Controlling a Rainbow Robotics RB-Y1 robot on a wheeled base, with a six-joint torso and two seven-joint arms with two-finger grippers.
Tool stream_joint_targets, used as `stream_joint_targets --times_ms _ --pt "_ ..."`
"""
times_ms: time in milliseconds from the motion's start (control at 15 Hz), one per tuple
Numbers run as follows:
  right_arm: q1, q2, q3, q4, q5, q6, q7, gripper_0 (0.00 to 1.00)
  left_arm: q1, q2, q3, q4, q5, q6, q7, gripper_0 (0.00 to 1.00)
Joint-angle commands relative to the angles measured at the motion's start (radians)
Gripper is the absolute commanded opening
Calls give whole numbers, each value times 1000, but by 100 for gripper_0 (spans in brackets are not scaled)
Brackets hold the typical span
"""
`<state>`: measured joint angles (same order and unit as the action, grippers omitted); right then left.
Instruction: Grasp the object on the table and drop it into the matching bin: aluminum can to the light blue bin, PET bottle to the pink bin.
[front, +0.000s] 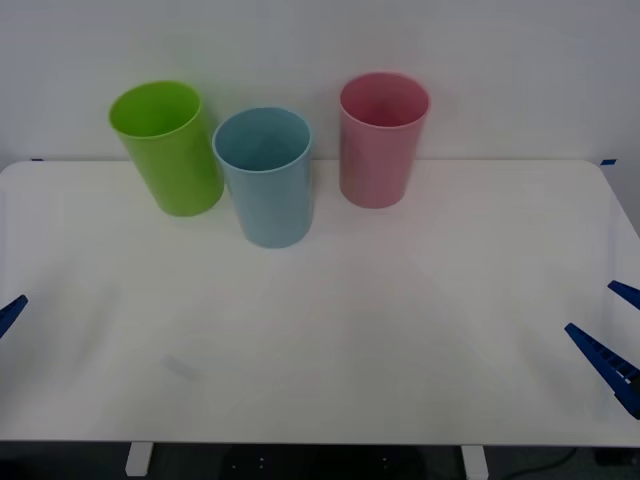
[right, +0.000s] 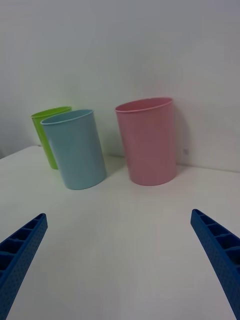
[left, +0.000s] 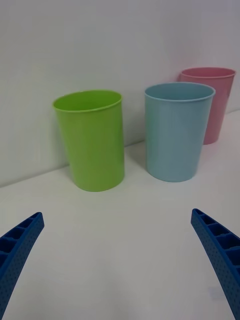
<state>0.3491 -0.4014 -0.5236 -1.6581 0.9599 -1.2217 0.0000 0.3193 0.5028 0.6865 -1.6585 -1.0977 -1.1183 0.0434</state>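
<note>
Tabletop (front: 330, 330) in white, broad and round-cornered, spreads across the front view beneath a pale wall, bearing three upright plastic bins along its far edge. The lime green bin (front: 168, 147) stands farthest to the robot's left, the light blue bin (front: 265, 177) just beside it and slightly nearer the robot, and the pink bin (front: 381, 139) a little apart on the right. At the table's left edge sits the left gripper (left: 120, 260), its blue ribbed fingers (left: 17, 247) spread wide and grasping nothing, facing the green and light blue bins. At the right edge the right gripper (right: 120, 260) waits likewise, fingers (right: 220, 250) parted and empty, facing the light blue and pink bins. No can or bottle lies on the white surface in any view, and the bins' insides cannot be made out well enough to say whether one holds it.

Judged from this, the arms stand at rest between steps: either the drop is complete or an object is yet to be set down. A next move would call for a can or bottle within reach, then an approach by the nearer arm with its fingers held apart.
</note>
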Motion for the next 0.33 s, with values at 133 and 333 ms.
stream_joint_targets --times_ms 133,333 --pt "0 0 0 0 0 0 0 100 9 -1 -4 0 12 9 0 100" --pt "0 0 0 0 0 0 0 100 12 -1 -7 0 16 11 0 100"
